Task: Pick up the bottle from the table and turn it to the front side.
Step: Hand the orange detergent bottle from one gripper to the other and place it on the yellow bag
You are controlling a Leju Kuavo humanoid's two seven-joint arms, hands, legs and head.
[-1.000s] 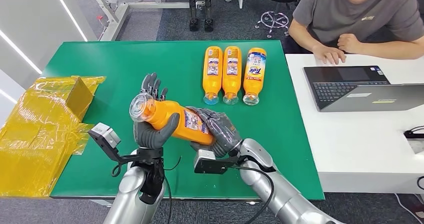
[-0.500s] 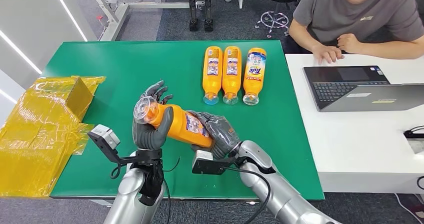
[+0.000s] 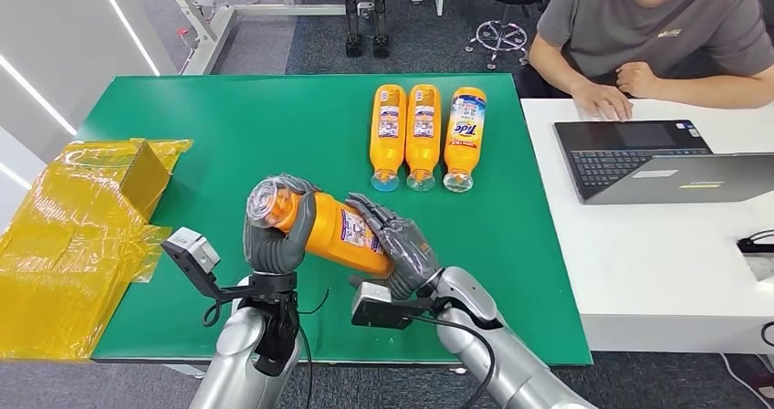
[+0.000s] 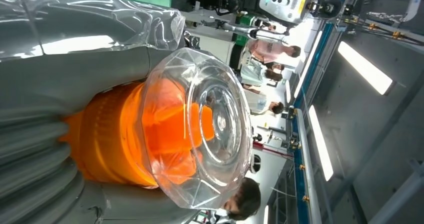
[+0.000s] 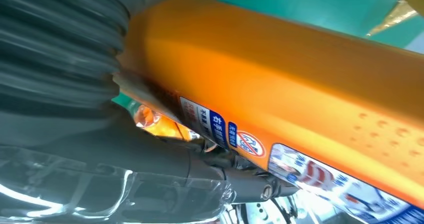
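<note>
A: Inspector, start at the left of the green counter (image 3: 228, 117).

B: One crumpled yellow plastic wrap (image 3: 78, 235) lies over its left edge.

A: And the robot hands?

B: Two. The left robot hand (image 3: 274, 235) has its fingers wrapped around the neck of the orange bottle (image 3: 333, 231), just below the clear cap (image 4: 200, 129). The right robot hand (image 3: 402, 249) is releasing the bottle's base end, fingers straightening over the label.

A: Where is that bottle?

B: Held in the left hand above the counter's near half, lying tilted, cap toward the left.

A: How many bottles in all?

B: Four. One held; a row of three bottles (image 3: 424, 135) lies side by side farther back, caps toward the robot.

A: Further right?

B: One white desk (image 3: 657, 263) with one laptop (image 3: 662, 162), and one seated person (image 3: 653, 35).
</note>
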